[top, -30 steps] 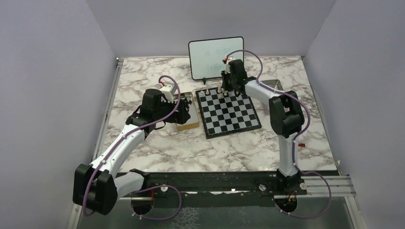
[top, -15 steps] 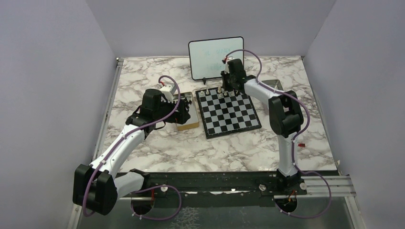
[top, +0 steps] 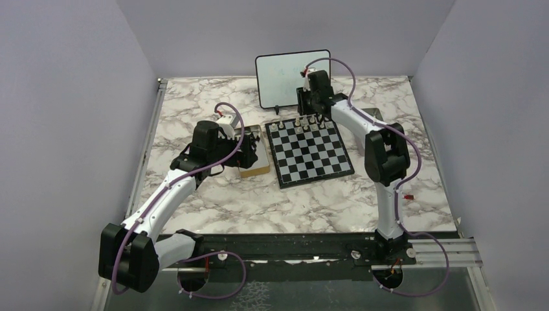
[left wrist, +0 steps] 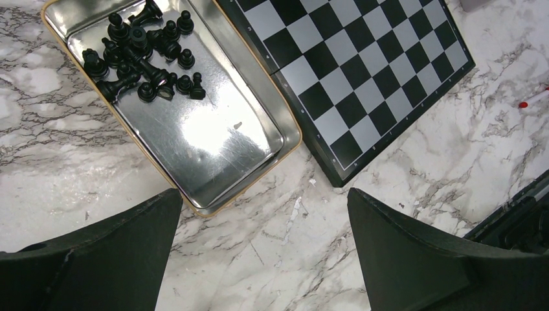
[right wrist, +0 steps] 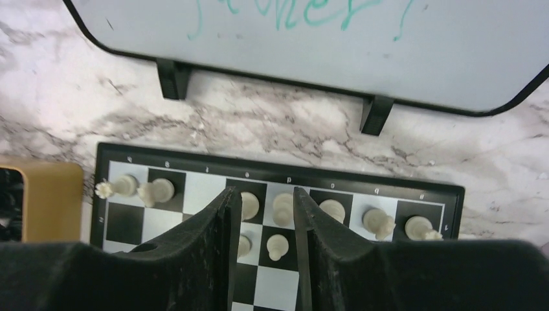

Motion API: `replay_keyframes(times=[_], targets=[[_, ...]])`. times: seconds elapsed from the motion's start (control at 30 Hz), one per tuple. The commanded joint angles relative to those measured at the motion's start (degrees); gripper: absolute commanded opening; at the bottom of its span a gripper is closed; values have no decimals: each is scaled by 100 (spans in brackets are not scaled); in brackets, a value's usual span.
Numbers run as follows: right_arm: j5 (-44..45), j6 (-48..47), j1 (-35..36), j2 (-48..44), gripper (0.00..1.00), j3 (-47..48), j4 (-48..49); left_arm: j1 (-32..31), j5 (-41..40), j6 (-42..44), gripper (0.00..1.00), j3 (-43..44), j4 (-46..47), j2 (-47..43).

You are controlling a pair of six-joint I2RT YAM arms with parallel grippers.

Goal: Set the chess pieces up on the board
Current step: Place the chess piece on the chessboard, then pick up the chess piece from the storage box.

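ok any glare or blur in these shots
Left wrist: a bright glare patch on the tin, black pieces sharp. Right wrist: the near fingers are dark and soft, whiteboard writing slightly blurred. Top external: evenly lit, white pieces too small to make out.

Black-and-pale-grey chequered board [left wrist: 388,84], silvery-white chess pieces [right wrist: 333,210], black chessmen [left wrist: 139,61], shiny silver tin [left wrist: 213,129], grey-veined white marble table [left wrist: 259,246]

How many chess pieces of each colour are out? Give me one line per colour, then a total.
White chess pieces on the board: at least 11 visible
Black pieces in the tin: at least 14; they lie heaped, so the exact number is unclear
Total: at least 25
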Motion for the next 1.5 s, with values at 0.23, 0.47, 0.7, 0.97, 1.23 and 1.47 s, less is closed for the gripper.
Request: replay_keyframes(times=[0.23,0.47,0.7,0.97,1.23,1.47], targets=[[894,91,35,-806,40,289,-862,-2,-174,-144,99,-54,19,-99],[1102,-7,-413,-1584,40,-419,-922,-2,-5,-97,99,-70,-16,-52],[1164,-57,-1277,-2065,37,-1084,-780,-2,-84,-23,99,-95,-27,-179],[1142,72,-2365,-1899,31,-1439,-606,-2,-185,-13,99,-143,10,-242],[1239,345,-2637,-1105,26,-1057,-455,-2,-194,-13,99,-133,19,-225],[1568,413,-2655,-641,23,-913,-188,-2,-233,-4,99,-133,19,-247]])
